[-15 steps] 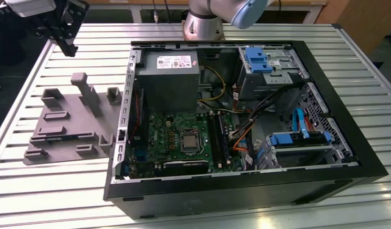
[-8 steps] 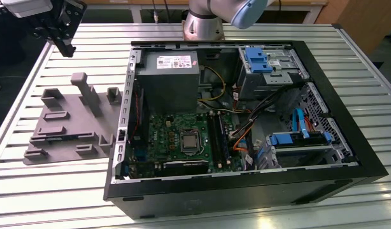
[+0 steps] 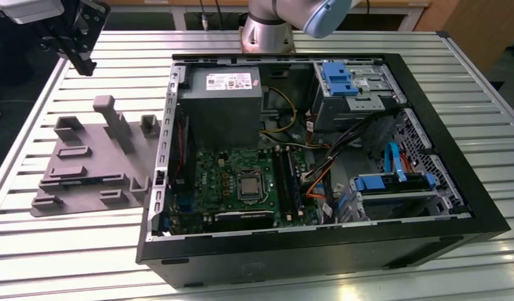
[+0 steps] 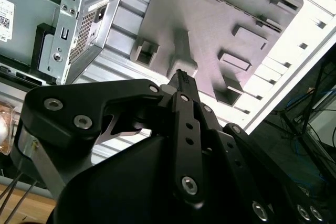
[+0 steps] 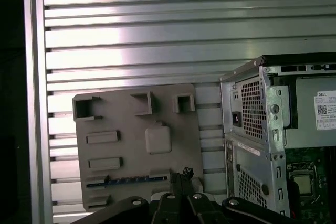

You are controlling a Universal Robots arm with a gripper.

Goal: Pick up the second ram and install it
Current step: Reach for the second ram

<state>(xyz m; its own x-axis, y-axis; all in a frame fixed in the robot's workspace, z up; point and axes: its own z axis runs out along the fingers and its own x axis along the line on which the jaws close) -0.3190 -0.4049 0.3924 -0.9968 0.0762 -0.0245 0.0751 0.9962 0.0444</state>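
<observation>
The second ram (image 5: pixel 128 180) shows in the first wrist view as a thin dark and blue strip, standing on edge in a long slot of the grey holder plate (image 5: pixel 136 150). That plate (image 3: pixel 89 166) lies on the table at the exterior view's left of the open computer case (image 3: pixel 324 157). My gripper (image 3: pixel 83 64) hangs high over the plate. Its fingers (image 4: pixel 181 85) lie together with nothing between them. The green motherboard (image 3: pixel 240 182) with its long black slots (image 3: pixel 284 179) lies inside the case.
The case's silver back panel stands right beside the holder plate. A grey power supply (image 3: pixel 221 100), blue drive brackets (image 3: pixel 336 78) and loose cables (image 3: pixel 324 169) crowd the case. The arm's base (image 3: pixel 269 28) is behind the case. The slatted table (image 3: pixel 73 251) stretches around them.
</observation>
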